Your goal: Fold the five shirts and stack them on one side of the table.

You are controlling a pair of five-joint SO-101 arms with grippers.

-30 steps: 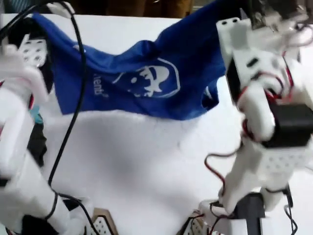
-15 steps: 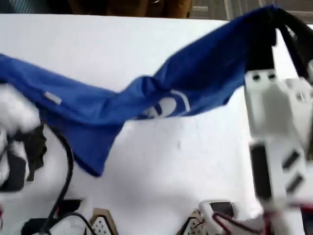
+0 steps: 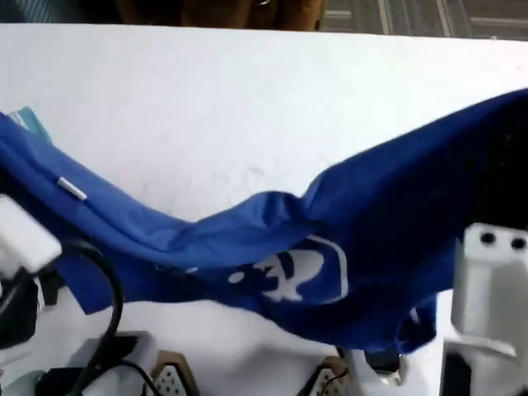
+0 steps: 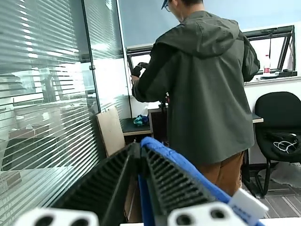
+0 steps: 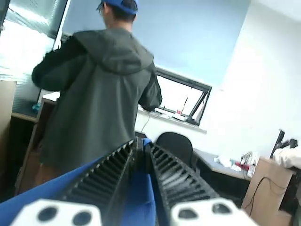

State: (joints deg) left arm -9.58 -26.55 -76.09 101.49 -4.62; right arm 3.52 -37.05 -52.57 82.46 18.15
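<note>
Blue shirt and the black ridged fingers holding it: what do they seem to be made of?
Blue shirt: soft, matte knit cloth, probably cotton jersey. It sags and creases where it hangs and carries a white print. Fingers of the left gripper and right gripper: rigid matte black plastic, judging by the sharp, even ridges, possibly printed.

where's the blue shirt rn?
High view: the blue shirt hangs stretched across the near half of the white table, held between the left hand and the right hand, each shut on an edge.
</note>
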